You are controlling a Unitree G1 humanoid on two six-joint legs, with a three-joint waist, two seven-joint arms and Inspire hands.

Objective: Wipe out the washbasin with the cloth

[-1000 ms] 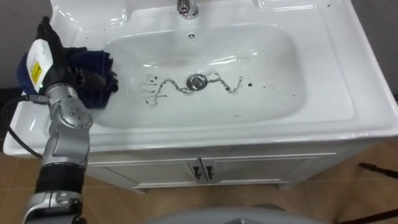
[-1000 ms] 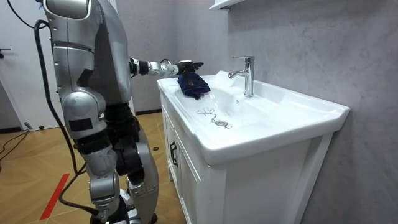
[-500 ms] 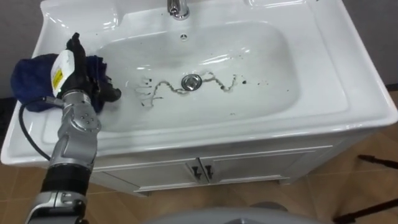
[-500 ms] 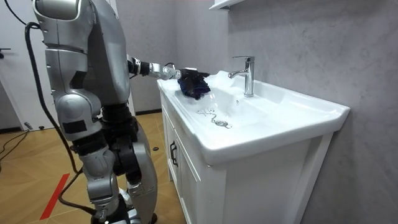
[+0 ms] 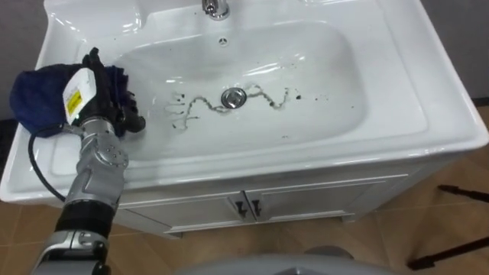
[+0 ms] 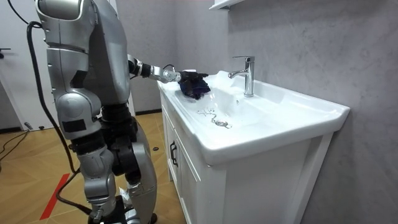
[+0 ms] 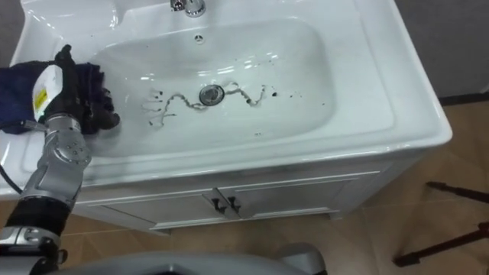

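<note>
l hand [image 5: 99, 103] rests on the left rim of the basin [image 5: 328, 107], back of hand up, fingers curled round a bunched dark blue cloth [image 5: 34, 99]. cloth lies part on the flat rim, part over the bowl's left slope, prob so the hand can drag it down into the bowl. dark squiggly grime [image 5: 191, 107] runs either side of the drain [image 5: 233, 97], w/ specks to its right, all apart from the cloth, so i'd judge that patch not yet wiped. eye views give the bowl from above: grime, drain, overflow hole [image 5: 222, 40], cabinet doors [image 5: 248, 208] below. room view adds what they can't: robot standing upright in front of the vanity, at the room view's left, arm stretched level over the rim, and the whole chrome tap [image 6: 247, 74] rising behind the bowl
</note>
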